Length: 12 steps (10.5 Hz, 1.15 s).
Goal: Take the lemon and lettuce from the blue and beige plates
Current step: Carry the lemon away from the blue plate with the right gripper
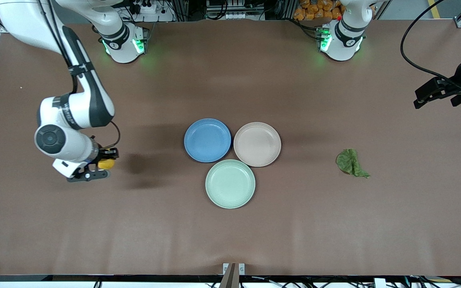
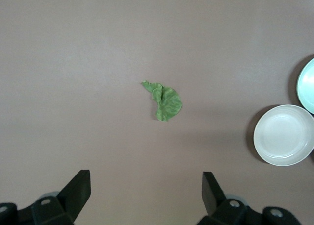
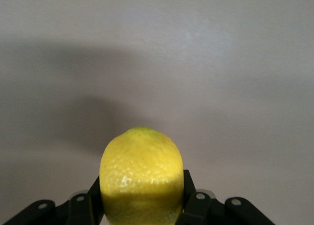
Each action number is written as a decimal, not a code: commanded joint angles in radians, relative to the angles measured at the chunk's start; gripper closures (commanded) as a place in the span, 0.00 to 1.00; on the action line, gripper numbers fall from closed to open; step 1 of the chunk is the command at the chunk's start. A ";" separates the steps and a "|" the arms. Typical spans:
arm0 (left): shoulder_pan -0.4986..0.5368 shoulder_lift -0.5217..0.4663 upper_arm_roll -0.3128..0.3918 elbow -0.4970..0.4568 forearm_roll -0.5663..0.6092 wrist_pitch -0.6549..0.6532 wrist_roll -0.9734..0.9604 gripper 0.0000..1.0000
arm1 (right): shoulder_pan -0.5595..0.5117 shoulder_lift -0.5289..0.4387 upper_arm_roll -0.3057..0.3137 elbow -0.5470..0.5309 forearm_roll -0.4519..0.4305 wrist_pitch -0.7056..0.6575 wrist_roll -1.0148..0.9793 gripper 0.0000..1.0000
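Mint plate [image 1: 230, 184] foremost; lemon [image 1: 106, 163] (yellow) clamped between right gripper [image 1: 103, 165] jaws.

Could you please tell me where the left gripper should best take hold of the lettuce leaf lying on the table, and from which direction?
Probably straight down from above, fingers closing across the broad crumpled body of the lettuce leaf. It lies low on the table, so a sideways approach finds little to pinch, and its thin pointed tip looks flimsy. The left gripper is open.

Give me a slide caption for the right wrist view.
Right gripper shut on a dimpled oval yellow lemon above the bare brown tabletop.
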 commanded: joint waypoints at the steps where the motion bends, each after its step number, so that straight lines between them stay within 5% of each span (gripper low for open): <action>1: -0.006 -0.021 0.008 -0.019 -0.027 -0.005 0.018 0.00 | -0.027 -0.024 -0.011 -0.107 0.005 0.132 -0.066 0.73; 6: -0.006 -0.015 0.008 -0.037 -0.021 -0.005 0.005 0.00 | -0.064 0.039 -0.009 -0.170 0.023 0.278 -0.066 0.72; 8: -0.004 -0.018 0.008 -0.039 -0.013 -0.007 0.012 0.00 | -0.058 0.085 -0.011 -0.170 0.167 0.306 -0.069 0.71; 12: -0.004 -0.019 0.008 -0.040 -0.012 -0.005 0.013 0.00 | -0.052 0.116 -0.011 -0.168 0.174 0.337 -0.069 0.65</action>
